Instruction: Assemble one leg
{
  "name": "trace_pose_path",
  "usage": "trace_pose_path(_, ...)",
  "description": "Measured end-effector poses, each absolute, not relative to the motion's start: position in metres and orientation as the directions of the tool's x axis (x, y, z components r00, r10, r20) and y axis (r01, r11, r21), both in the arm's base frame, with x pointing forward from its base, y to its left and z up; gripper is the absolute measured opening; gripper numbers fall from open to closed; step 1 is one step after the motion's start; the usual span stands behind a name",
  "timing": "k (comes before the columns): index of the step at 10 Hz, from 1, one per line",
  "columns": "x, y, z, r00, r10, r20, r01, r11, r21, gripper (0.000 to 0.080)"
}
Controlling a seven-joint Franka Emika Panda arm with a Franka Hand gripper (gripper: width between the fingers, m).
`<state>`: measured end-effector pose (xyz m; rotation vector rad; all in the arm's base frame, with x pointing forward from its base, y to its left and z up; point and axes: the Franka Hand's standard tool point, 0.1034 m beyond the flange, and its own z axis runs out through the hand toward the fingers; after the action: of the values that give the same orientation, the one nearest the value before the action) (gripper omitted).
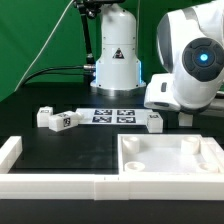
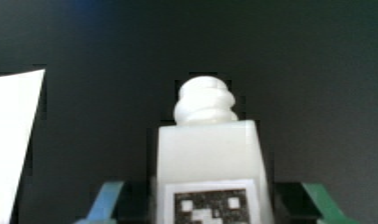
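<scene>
In the wrist view a white leg [image 2: 209, 150] lies between my gripper's [image 2: 212, 195] blue and green fingers [image 2: 115, 200]. Its tag faces the camera and its rounded screw tip points away. A dark strip shows on each side of the leg, and the jaws are closed on it. In the exterior view my gripper [image 1: 158, 108] hangs low over this leg [image 1: 155, 121], at the right end of the marker board [image 1: 112, 116]. Two more legs [image 1: 45, 118] [image 1: 65, 121] lie at the exterior view's left.
The large white square panel [image 1: 170, 155] with raised rim lies at the front right. A white rail [image 1: 55, 185] runs along the front and left. The robot base [image 1: 115, 60] stands behind the marker board. A plain white surface [image 2: 12, 140] shows at the wrist view's edge.
</scene>
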<state>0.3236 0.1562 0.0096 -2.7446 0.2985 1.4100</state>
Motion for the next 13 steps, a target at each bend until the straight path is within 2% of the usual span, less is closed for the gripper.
trace_pose_path(2, 0.324, 0.156, 0.01, 0.569, -0.151, -0.809, -0.189, -0.981, 0.051, 0.0286)
trace_pose_path(3, 0.326, 0.156, 0.018, 0.569, -0.146, -0.809, -0.179, -0.982, 0.051, 0.0287)
trace_pose_path(7, 0.35, 0.15, 0.07, 0.576, -0.142, -0.805, -0.179, -0.983, 0.044, 0.0287)
trace_pose_path(8, 0.356, 0.15, 0.076, 0.586, -0.141, -0.798, -0.181, -0.983, 0.041, 0.0287)
trace_pose_path(11, 0.363, 0.153, 0.07, 0.658, -0.148, -0.738, -0.187, -0.982, 0.029, 0.0288)
trace_pose_path(13, 0.367, 0.157, 0.071, 0.804, -0.159, -0.572, -0.192, -0.981, 0.003, 0.0288)
